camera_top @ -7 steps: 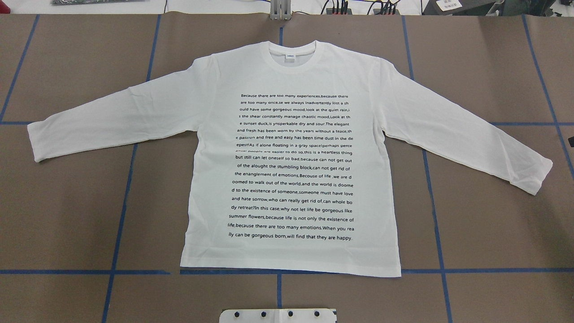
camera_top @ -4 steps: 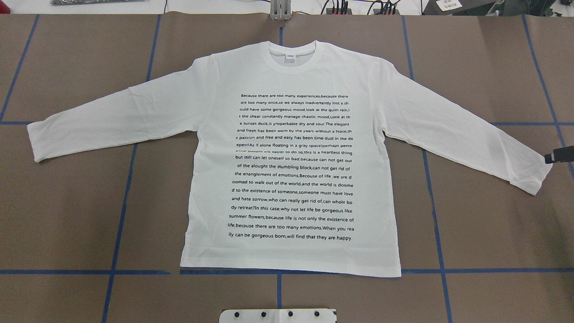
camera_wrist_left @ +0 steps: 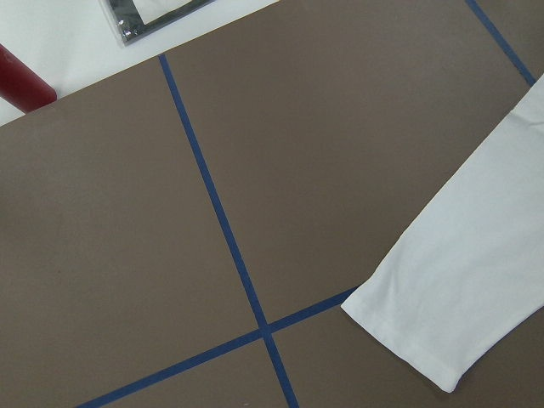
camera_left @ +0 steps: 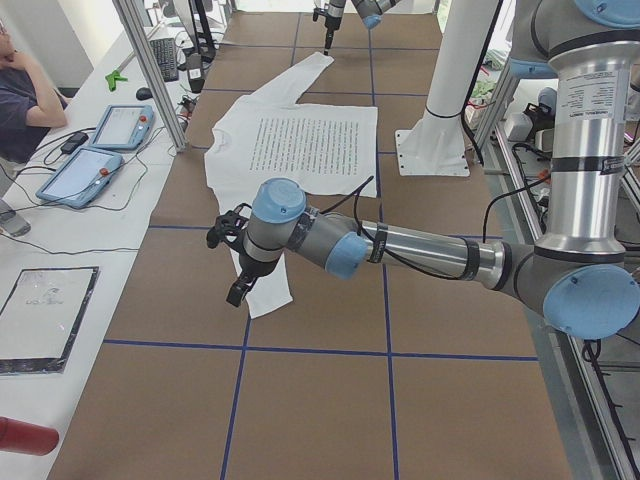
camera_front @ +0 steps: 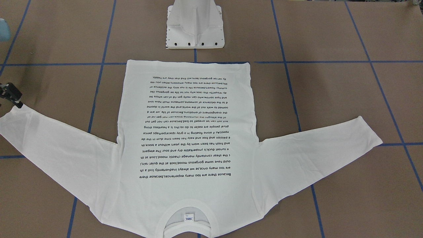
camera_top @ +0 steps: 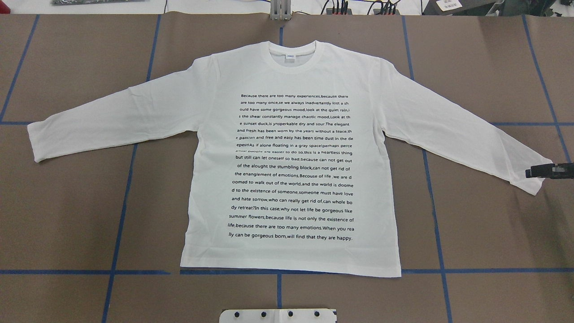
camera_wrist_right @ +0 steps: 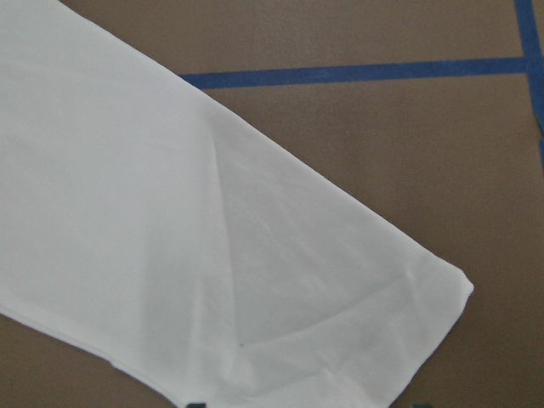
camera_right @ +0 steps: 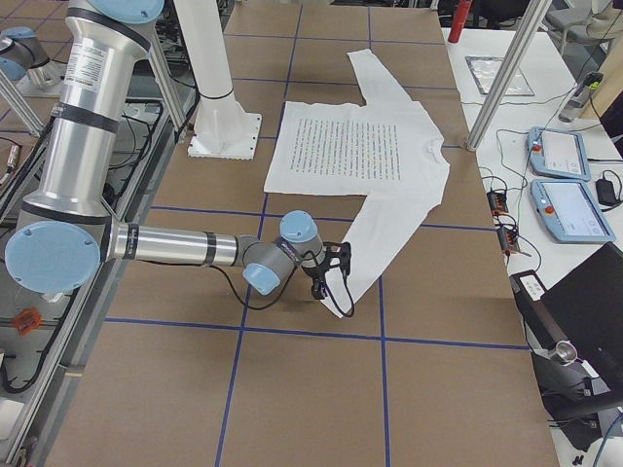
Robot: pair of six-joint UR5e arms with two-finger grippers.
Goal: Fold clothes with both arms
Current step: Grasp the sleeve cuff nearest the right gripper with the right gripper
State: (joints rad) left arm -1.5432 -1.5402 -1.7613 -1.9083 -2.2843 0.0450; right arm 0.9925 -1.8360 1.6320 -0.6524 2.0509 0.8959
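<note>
The white long-sleeved T-shirt (camera_top: 291, 157) lies flat on the brown table with its black text up, both sleeves spread and the collar (camera_top: 293, 56) far from the robot. My right gripper (camera_top: 536, 172) hovers at the cuff of the sleeve (camera_top: 533, 181) on the right, also seen from the front (camera_front: 15, 99). Its two dark fingertips (camera_wrist_right: 197, 405) stand well apart over the cuff (camera_wrist_right: 382, 323), open and empty. My left gripper (camera_left: 237, 285) hangs off to the side of the other cuff (camera_left: 265, 295). It shows only from the side, so I cannot tell whether it is open or closed, but it is empty.
The white pedestal base (camera_front: 195, 29) stands close to the shirt's hem. Blue tape lines (camera_top: 121, 202) cross the brown cover. Beyond the collar side runs a white bench with teach tablets (camera_left: 100, 150), a seated person (camera_left: 20, 100) and a red cylinder (camera_wrist_left: 21, 81).
The right gripper has come in from the overhead view's right edge, moving inward and toward the robot until it is over the sleeve cuff. The shirt has not moved.
</note>
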